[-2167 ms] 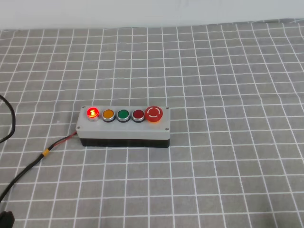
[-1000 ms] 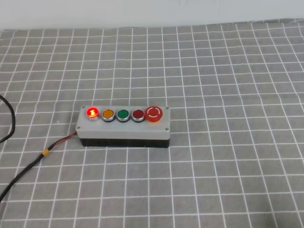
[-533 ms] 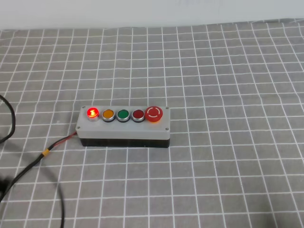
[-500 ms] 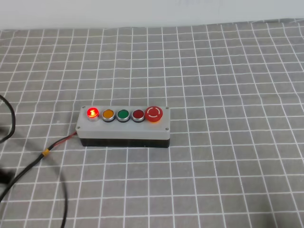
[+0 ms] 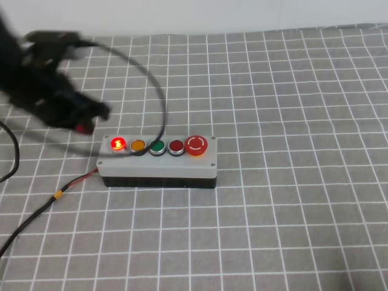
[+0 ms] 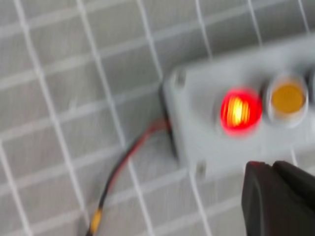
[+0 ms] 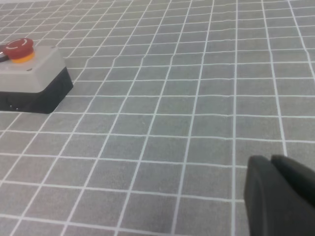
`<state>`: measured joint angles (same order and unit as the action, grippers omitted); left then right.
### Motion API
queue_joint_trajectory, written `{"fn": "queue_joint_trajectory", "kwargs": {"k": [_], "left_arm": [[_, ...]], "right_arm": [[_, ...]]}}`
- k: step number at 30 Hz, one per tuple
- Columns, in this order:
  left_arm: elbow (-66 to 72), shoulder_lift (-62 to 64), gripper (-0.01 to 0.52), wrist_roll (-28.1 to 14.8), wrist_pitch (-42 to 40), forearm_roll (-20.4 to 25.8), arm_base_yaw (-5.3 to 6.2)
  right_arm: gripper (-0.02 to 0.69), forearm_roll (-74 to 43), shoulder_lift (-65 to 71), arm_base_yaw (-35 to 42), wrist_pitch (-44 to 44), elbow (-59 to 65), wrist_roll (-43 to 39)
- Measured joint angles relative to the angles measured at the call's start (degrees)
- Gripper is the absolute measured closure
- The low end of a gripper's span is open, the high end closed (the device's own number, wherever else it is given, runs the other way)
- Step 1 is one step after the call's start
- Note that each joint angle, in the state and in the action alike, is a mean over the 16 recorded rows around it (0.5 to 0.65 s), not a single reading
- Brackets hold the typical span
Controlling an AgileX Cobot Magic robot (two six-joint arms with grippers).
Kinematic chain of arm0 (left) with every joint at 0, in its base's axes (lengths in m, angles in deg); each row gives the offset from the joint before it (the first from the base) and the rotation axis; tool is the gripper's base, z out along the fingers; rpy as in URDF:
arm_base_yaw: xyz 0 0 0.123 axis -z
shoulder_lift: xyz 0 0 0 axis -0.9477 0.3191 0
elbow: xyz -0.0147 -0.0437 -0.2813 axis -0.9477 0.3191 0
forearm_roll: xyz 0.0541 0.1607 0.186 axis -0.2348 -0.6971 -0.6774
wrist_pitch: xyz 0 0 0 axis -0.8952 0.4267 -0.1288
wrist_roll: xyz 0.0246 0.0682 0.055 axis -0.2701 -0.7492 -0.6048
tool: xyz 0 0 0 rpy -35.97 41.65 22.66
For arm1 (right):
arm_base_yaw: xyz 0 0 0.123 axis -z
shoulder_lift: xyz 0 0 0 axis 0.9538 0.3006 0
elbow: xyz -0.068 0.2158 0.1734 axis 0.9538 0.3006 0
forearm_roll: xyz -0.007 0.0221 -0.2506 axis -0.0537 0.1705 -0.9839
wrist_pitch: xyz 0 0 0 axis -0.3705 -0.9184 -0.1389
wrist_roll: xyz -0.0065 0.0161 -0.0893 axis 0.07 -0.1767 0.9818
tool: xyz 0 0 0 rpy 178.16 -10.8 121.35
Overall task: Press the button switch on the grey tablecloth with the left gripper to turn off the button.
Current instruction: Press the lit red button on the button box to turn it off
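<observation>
In the exterior high view the button switch (image 5: 157,161), a long light-grey box on a black base, lies on the grey tablecloth (image 5: 291,121) a little left of the middle, its long side running left to right. Along its top stand five round buttons: the button (image 5: 117,144) at the left end glows bright red, then an orange button (image 5: 138,146), a green button (image 5: 157,146), a dark red button (image 5: 176,146) and a large red mushroom button (image 5: 196,145) at the right end. A red-black cable (image 5: 42,209) leaves the box's left end and runs toward the lower left corner. The left gripper (image 5: 91,118) shows as a dark, motion-blurred mass above and to the left of the box, its tip near the lit button but apart from it; the blur hides how its fingers stand, so I cannot tell. A black arm cable (image 5: 154,91) arcs from it down over the box top. In the left wrist view the lit button (image 6: 240,110) and the orange button (image 6: 288,98) sit on the grey box top (image 6: 197,113), with the red-black cable (image 6: 123,169) leaving to the lower left; the left gripper's dark fingers (image 6: 278,199) fill the lower right corner, pressed close together with only a thin seam between them, holding nothing. In the right wrist view the right end of the box (image 7: 37,81) with the mushroom button (image 7: 19,49) lies at the left edge, well apart from the right gripper's fingers (image 7: 278,196), which sit close together at the lower right over bare cloth (image 7: 172,98).
</observation>
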<state>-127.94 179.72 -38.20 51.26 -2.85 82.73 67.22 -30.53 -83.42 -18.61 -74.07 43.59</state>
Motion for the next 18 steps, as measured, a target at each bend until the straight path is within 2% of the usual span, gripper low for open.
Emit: {"fn": "queue_joint_trajectory", "kwargs": {"k": [6,9,12,18], "left_arm": [[-11.1,10.7,0.517,5.0,2.8,-3.2,4.0],[-14.2,14.5,0.517,7.2,3.3,-5.2,5.51],[-15.9,17.2,0.517,8.5,3.3,-6.5,6.34],[-16.6,20.3,0.517,9.5,2.9,-7.3,6.72]], "right_arm": [[0.681,0.0,0.0,0.0,0.0,0.0,0.0],[0.681,0.0,0.0,0.0,0.0,0.0,0.0],[0.681,0.0,0.0,0.0,0.0,0.0,0.0],[0.681,0.0,0.0,0.0,0.0,0.0,0.0]]}}
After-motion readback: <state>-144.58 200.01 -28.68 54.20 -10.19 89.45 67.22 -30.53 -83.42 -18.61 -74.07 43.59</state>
